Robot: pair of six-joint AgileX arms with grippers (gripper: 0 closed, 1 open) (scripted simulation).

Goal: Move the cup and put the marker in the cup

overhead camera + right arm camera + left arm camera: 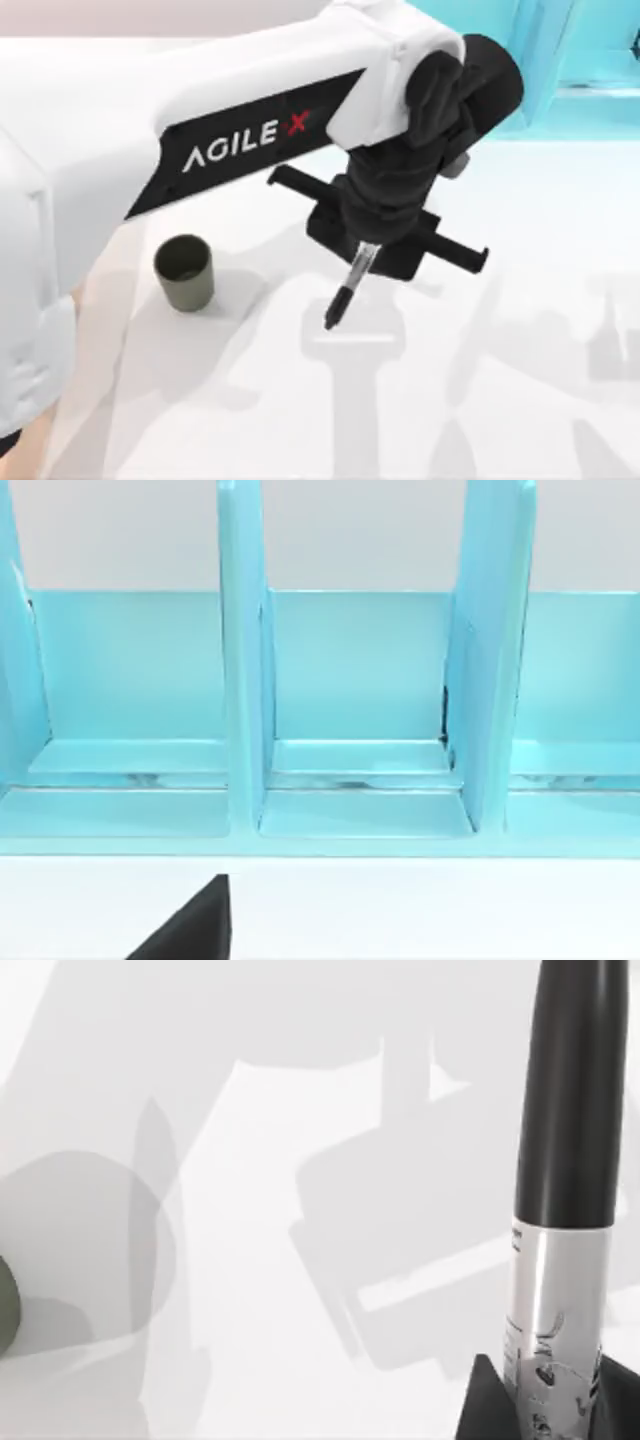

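Marker hangs from the left gripper, long axis near upright with a slight tilt, black free end pointing down toward the table and clear of it. The fingers are closed on its upper part, so that end is hidden in the top view. In the left wrist view the marker shows a black barrel above a pale labelled band, with a dark fingertip against the band at each side; its far end is cut off by the picture edge.

Cup stands upright on the table, mouth open, well apart from the held marker, on the side of the gripper toward the table's left. The left wrist view catches a sliver of the cup at the picture edge.

Table surface is plain white, crossed by soft grey shadows of the arm. A pale blue partitioned rack faces the right wrist view, beyond the white surface. A black corner at that view's lower edge cannot be identified.
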